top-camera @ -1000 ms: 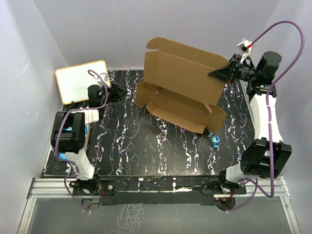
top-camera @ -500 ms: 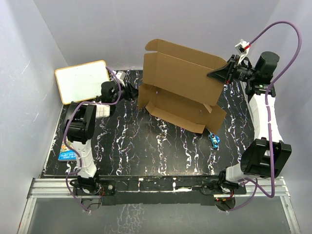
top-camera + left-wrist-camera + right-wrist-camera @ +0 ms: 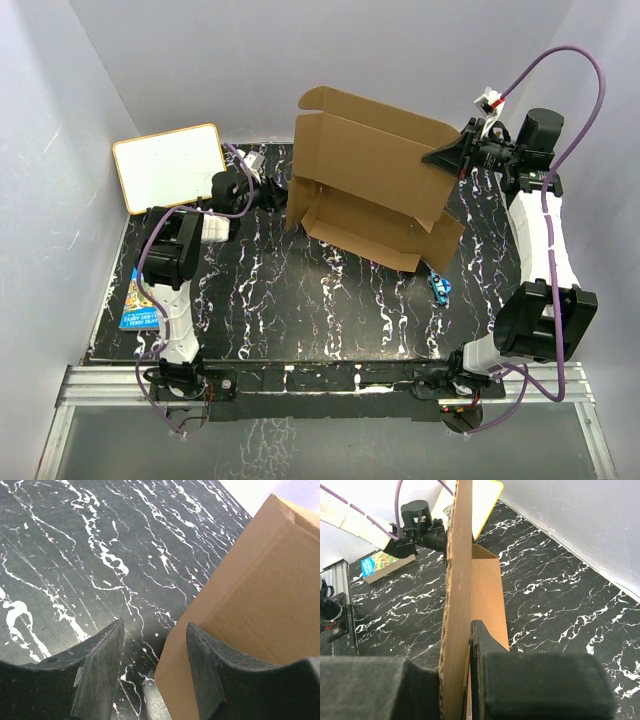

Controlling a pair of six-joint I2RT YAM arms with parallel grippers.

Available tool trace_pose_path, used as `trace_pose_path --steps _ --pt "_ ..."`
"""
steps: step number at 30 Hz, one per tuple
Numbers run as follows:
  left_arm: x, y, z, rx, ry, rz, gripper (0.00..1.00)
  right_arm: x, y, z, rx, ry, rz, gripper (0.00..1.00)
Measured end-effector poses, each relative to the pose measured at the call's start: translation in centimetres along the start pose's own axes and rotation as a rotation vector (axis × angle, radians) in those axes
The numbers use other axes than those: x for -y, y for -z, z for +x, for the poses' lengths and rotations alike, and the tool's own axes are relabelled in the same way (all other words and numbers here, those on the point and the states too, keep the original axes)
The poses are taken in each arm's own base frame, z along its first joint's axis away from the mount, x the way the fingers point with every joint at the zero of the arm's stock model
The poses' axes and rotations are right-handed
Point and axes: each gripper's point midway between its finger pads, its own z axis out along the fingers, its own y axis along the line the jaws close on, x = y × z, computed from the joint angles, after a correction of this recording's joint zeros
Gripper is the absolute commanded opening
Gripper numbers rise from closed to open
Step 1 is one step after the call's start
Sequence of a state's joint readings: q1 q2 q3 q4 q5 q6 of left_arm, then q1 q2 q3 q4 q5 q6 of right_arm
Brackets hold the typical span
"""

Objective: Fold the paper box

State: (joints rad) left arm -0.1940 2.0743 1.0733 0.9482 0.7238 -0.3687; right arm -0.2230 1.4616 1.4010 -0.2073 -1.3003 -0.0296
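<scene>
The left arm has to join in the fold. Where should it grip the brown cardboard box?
Take the brown cardboard box by its upright left side flap, at the free edge. Come in from the left, the open left gripper jaws straddling the thin sheet; the right gripper pinches the tall back panel's right edge.

No legible text, label or number anywhere except on the cover of the book at the left.

The paper box (image 3: 370, 165) is plain brown. The counter (image 3: 300, 300) is black with white marble veins. The board (image 3: 168, 165) is white, framed tan. 1 small object (image 3: 440, 287) is blue.
</scene>
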Motion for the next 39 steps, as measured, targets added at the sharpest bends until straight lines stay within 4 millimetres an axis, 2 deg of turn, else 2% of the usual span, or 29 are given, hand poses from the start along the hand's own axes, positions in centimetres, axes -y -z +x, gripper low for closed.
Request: trace_pose_path --steps 9,14,19,22,25,39 --pt "1.4 -1.2 0.6 -0.001 -0.048 0.083 0.52 0.1 -0.1 0.2 -0.007 -0.003 0.011 0.08" --pt "2.2 -1.1 0.7 0.023 -0.077 0.114 0.53 0.0 -0.3 -0.6 0.014 -0.029 0.008 0.08" --pt "2.5 -0.2 2.2 0.033 -0.08 0.115 0.55 -0.4 -0.4 -1.2 0.037 -0.052 -0.008 0.08" --pt "2.6 0.3 3.5 0.027 -0.072 0.104 0.59 -0.6 -0.6 -0.8 0.036 -0.076 -0.022 0.08" --pt "2.9 0.2 3.9 0.027 -0.077 0.097 0.63 -0.8 -0.8 -0.3 0.03 -0.088 -0.03 0.08" --pt "2.8 -0.5 2.9 0.067 -0.177 0.05 0.8 -0.2 -0.8 0.4 0.016 -0.069 -0.001 0.08"
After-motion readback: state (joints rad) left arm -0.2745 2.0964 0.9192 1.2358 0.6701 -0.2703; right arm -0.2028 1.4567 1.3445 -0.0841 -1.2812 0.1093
